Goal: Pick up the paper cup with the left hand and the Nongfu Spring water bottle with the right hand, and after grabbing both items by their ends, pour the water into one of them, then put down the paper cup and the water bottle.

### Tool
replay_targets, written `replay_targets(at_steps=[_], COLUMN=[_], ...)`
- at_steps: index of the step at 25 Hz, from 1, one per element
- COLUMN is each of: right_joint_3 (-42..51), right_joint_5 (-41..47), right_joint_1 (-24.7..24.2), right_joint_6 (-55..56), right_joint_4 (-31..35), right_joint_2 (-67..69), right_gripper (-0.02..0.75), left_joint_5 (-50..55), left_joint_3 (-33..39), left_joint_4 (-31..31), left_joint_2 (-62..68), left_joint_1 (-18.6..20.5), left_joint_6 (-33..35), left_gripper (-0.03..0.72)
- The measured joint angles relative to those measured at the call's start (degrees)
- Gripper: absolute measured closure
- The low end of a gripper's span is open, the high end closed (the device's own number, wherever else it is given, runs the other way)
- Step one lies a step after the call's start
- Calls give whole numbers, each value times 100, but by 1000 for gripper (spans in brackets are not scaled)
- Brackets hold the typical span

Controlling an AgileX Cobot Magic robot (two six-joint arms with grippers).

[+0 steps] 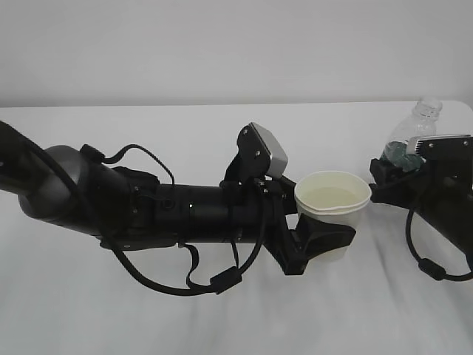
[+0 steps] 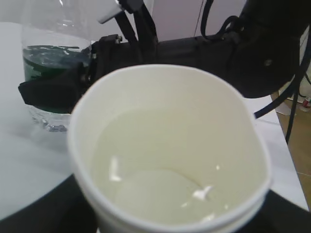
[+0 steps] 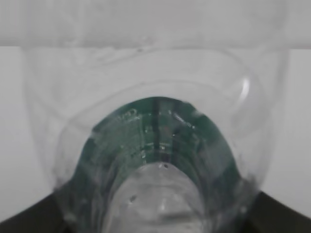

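Note:
The white paper cup (image 1: 332,203) sits upright between the black fingers of my left gripper (image 1: 325,238), which is shut on its lower wall. Clear water (image 2: 160,189) lies in the cup's bottom, and the cup (image 2: 170,121) fills the left wrist view. To its right stands the Nongfu Spring water bottle (image 1: 415,127), neck up and leaning slightly. My right gripper (image 1: 395,168) is shut on its dark green label band (image 2: 46,73). The bottle (image 3: 155,121) blocks the right wrist view, its base close to the table. Cup and bottle are apart.
A white cloth covers the table (image 1: 185,133), with a plain wall behind. Loose black cables (image 1: 170,285) hang under the left arm near the cloth. The table's right edge and the floor (image 2: 296,145) show in the left wrist view.

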Motion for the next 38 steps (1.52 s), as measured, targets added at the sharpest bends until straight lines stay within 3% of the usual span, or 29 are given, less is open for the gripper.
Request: replay_targets(at_steps=[18, 38], right_joint_3=[-347, -347], right_joint_5=[0, -54], right_joint_1=[0, 0], right_joint_6=[204, 215], right_joint_4=[0, 0], right_joint_2=[358, 358], right_gripper=[309, 145], left_joint_5=[46, 72], left_joint_3=[0, 0], left_joint_4=[0, 0], left_joint_2=[0, 0], left_joint_1=[0, 0], left_joint_6=[0, 0], left_gripper=[207, 207])
